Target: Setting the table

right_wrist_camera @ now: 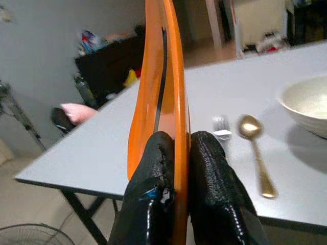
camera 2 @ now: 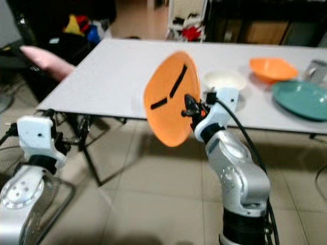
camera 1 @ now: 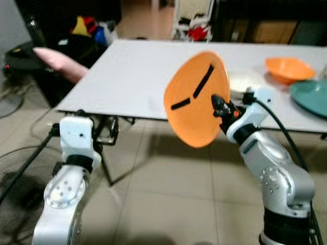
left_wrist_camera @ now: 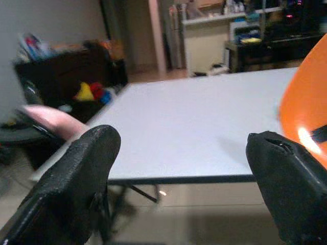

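Orange plate [camera 1: 196, 99] with black marks, held upright on edge, before the grey table [camera 1: 138, 76]

Plate [camera 1: 196, 99] held on edge by right gripper [right_wrist_camera: 176, 153], in front of table [camera 1: 138, 76] near edge. On table behind the plate: white bowl [camera 2: 223, 80], spoon [right_wrist_camera: 254, 148] beside it; further right a bowl [camera 1: 288, 69] and another plate [camera 1: 310, 97]. Left gripper [left_wrist_camera: 179, 173] low at left, before the table.

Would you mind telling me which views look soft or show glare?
Left eye view: orange bowl and teal plate at the table's far right look soft. Left wrist view: background blurred, bright glint on the orange plate. Right wrist view: fingers and spoon fairly sharp.
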`<state>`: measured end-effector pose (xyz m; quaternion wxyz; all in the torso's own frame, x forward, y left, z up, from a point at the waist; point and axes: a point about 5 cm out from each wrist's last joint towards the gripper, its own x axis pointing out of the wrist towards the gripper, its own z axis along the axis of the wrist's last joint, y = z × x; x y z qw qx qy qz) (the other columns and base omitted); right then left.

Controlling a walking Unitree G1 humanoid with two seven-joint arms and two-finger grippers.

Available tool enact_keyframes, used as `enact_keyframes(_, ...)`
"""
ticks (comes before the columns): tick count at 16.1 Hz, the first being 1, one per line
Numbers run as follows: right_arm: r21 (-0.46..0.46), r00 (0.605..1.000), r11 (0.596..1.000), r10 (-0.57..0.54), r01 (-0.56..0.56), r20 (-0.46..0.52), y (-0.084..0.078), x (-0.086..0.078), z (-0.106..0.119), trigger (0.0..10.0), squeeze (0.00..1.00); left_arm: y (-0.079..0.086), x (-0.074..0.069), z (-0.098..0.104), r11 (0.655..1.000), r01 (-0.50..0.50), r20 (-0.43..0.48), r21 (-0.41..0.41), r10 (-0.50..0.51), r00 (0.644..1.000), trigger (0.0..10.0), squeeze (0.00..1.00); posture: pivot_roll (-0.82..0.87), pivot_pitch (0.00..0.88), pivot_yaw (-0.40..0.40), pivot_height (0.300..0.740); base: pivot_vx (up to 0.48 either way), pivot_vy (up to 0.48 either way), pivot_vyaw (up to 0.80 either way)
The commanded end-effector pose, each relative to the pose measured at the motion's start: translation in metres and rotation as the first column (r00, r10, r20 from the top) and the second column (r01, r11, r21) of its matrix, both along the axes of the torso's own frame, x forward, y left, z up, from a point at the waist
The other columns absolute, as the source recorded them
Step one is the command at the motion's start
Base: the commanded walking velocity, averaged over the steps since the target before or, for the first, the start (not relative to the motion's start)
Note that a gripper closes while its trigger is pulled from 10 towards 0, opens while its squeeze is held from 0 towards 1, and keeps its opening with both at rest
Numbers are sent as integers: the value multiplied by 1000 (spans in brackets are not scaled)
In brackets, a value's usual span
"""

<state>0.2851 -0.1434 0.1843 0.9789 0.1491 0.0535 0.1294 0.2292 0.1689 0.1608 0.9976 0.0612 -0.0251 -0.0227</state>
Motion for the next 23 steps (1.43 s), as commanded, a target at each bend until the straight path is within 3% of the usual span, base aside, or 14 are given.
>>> enact_keyframes(1, 38, 1000, 999, 21, -22, 20, 3, 4, 9, 10000, 0, 5, -2, 3, 1000, -18, 11, 14, 18, 1000, 10000, 0, -77, 0, 12, 740, 420, 0, 0)
enact_keyframes(3, 120, 1000, 993, 11, -9, -19, 5, 7, 7, 10000, 0, 8, -4, 3, 999, -29, 10, 17, 28, 1000, 10000, 0, -69, 0, 1, 740, 422, 0, 0)
enact_keyframes(6, 167, 998, 986, 13, -4, -54, 5, 9, 5, 10000, 0, 8, -6, 3, 999, -30, 8, 19, 29, 1000, 10000, 0, -68, 0, 1, 740, 423, 0, 0)
enact_keyframes(9, 313, 989, 949, 70, -27, -128, 9, 9, 2, 10000, 0, 6, -7, 2, 1000, -16, 2, 24, 16, 1000, 10000, 0, -72, 0, 9, 740, 421, 0, 0)
enact_keyframes(12, 454, 975, 890, 70, 36, -213, 11, 15, -6, 10000, 0, 6, -6, 3, 999, 2, 1, 36, -2, 1000, 10000, 0, -70, 0, 12, 740, 409, 0, 0)
enact_keyframes(15, 510, 960, 858, 96, 55, -265, 15, 21, -12, 10000, 0, -1, -7, -1, 996, 88, -44, 19, -88, 995, 10000, 0, -69, 0, 17, 740, 100, 0, 0)
enact_keyframes(18, 499, 931, 856, 66, 131, -358, 15, 32, -23, 10000, 0, -12, -13, -3, 965, 262, -88, 7, -260, 962, 10000, 0, -63, 0, 21, 740, 0, 0, 0)
enact_keyframes(21, 503, 900, 845, 63, 183, -432, 15, 39, -30, 10000, 0, -24, -21, -7, 909, 416, -150, -28, -415, 897, 10000, 0, -61, 0, 23, 740, 0, 0, 0)
enact_keyframes(23, 458, 869, 860, 38, 223, -494, 12, 41, -39, 10000, 0, -31, -25, -6, 863, 501, -168, -61, -504, 847, 10000, 0, -62, 0, 23, 740, 0, 0, 0)
